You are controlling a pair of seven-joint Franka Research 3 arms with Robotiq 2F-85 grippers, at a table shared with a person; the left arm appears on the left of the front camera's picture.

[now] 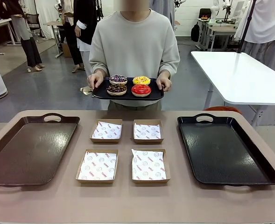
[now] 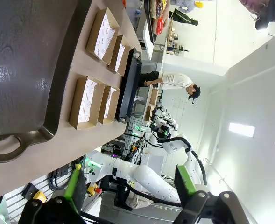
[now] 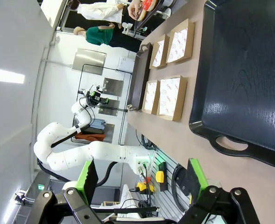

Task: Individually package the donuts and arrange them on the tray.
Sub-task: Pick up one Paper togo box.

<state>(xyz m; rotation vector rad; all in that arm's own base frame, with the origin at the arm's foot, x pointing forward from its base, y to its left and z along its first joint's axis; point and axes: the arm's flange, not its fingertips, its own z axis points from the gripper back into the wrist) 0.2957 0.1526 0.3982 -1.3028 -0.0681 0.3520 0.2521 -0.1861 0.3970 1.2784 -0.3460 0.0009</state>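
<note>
A tan, round-cornered table [image 1: 137, 203] is seen across the front view. A large brown plastic tray with handle cut-outs [image 1: 30, 149] is laid on its left part, and a large glossy black tray of the same shape [image 1: 221, 149] on its right part. Between them, four shallow brown cardboard boxes lined with white printed paper are set in two rows: far left [image 1: 106, 131], far right [image 1: 147, 131], near left [image 1: 97, 165], near right [image 1: 148, 165].

Beyond the table's far edge, a smaller black serving tray [image 1: 151, 96] is held in the air by a person, one hand [image 1: 95, 80] at each end. The four ring donuts are carried on it, well apart from the boxes: a dark speckled one [image 1: 118, 80], a yellow one [image 1: 141, 80], a chocolate one with pale sprinkles [image 1: 116, 89] and a glossy red one [image 1: 141, 90].

The left gripper [image 2: 130, 186] is spread wide with nothing between its green pads. The right gripper [image 3: 142, 177] is likewise spread wide and empty.
</note>
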